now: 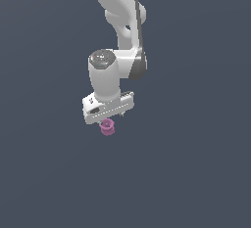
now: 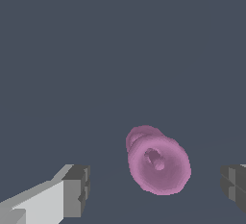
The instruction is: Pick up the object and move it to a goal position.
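The white arm [image 1: 120,51] reaches down over the plain dark grey bench [image 1: 196,173], and the gripper [image 2: 153,189] is spread wide — holding nothing. The small pink cup [image 2: 157,164] sits between the two grey fingertips [image 2: 77,190], touching neither — its hollow opening faces the wrist camera. In the exterior view it shows just below the gripper.

Small pink-purple hollow-topped cup [image 2: 157,165]

Pink cup [image 1: 107,127] on plain grey floor [image 1: 196,173]
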You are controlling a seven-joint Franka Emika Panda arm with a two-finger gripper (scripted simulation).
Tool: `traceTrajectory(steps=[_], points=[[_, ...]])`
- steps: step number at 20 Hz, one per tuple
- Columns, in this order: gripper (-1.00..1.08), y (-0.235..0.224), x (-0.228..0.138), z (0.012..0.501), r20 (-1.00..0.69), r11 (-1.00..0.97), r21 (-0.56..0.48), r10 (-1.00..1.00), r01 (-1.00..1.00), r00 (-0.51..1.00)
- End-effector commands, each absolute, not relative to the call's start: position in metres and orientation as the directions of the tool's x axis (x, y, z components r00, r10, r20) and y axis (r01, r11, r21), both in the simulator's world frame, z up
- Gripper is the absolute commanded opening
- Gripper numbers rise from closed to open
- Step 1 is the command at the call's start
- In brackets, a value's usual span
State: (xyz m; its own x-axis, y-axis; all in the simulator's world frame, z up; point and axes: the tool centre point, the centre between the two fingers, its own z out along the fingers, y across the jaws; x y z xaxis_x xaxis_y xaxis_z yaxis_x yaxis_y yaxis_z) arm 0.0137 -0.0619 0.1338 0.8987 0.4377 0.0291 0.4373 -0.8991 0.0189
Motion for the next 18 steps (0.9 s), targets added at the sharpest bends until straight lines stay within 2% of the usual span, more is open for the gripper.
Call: traceTrajectory(steps=[1, 18], points=[[1.00, -0.069, 0.012, 0.124, 0.021, -0.876, 0.016, 0.483, 0.482, 0.876], [1.00, -0.090, 0.004, 0.097, 0.000, -0.801, 0.000, 0.598, 0.598, 0.801]])
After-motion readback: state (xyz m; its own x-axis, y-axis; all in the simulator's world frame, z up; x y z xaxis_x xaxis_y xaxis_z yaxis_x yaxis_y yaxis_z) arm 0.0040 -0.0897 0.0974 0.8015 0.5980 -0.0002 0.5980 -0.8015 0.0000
